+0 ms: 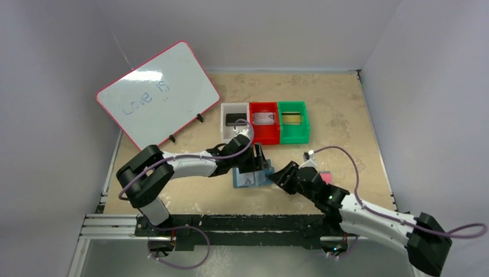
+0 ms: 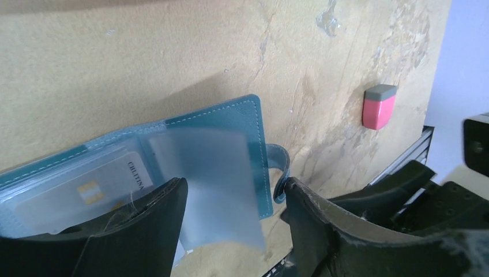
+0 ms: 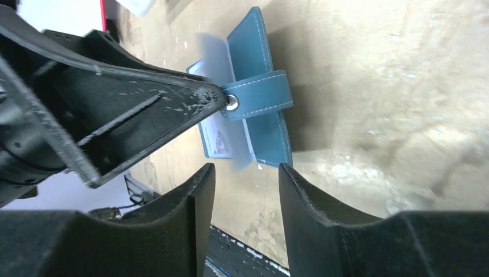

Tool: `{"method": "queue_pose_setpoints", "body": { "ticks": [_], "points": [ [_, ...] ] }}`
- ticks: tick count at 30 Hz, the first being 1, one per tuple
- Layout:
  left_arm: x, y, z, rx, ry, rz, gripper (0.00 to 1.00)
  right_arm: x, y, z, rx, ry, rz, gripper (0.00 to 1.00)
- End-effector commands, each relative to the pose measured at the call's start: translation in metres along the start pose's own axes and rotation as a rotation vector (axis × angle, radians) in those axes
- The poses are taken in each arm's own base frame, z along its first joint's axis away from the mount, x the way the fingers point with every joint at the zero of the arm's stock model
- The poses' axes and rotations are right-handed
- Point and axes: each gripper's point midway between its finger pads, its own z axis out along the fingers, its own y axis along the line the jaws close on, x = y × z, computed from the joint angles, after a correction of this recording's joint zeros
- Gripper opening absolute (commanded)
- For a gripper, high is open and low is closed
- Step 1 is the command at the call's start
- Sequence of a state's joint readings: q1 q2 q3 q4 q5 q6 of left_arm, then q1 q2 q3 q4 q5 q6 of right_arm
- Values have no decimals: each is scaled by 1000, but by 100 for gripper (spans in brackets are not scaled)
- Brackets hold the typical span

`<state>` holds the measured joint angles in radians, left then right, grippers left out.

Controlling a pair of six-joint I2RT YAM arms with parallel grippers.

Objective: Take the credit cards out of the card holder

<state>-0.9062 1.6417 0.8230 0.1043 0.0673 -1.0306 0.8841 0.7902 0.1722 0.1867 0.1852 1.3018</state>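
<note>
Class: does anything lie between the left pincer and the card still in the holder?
Yes. The card lies under a clear pocket of the holder, and a loose clear leaf hangs between the fingers of the open left pincer.

Bins (image 1: 268,139) close behind card holder (image 1: 251,179)

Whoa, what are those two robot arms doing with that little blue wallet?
They are emptying the card holder, which lies open on the table. The left pincer is open at its clear pockets, where a chip card waits. The right pincer is open beside the holder, gripping nothing. A black card, a silvery card and a gold card already lie in the white bin, red bin and green bin behind.
</note>
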Motion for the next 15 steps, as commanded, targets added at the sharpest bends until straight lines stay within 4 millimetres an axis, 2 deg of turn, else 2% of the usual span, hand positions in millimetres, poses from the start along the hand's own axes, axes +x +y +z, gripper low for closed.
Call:
{"method": "queue_pose_setpoints", "body": {
  "ticks": [1,4,8,13,15],
  "points": [
    [-5,-29,10,74,-14,10,62,-23,-15,-21,88,-104,-2,46],
    [-3,-30,16,70,-7,17,61,-34,-1,-32,19,-148,-10,42],
    [-2,-30,19,58,-5,23,60,-47,3,-42,15,-205,-3,41],
    [-12,-36,11,59,-39,42,63,-58,9,-47,22,-246,-31,41],
    [-16,-39,7,48,-47,57,65,-60,15,-48,16,-249,-58,37]
  ]
}}
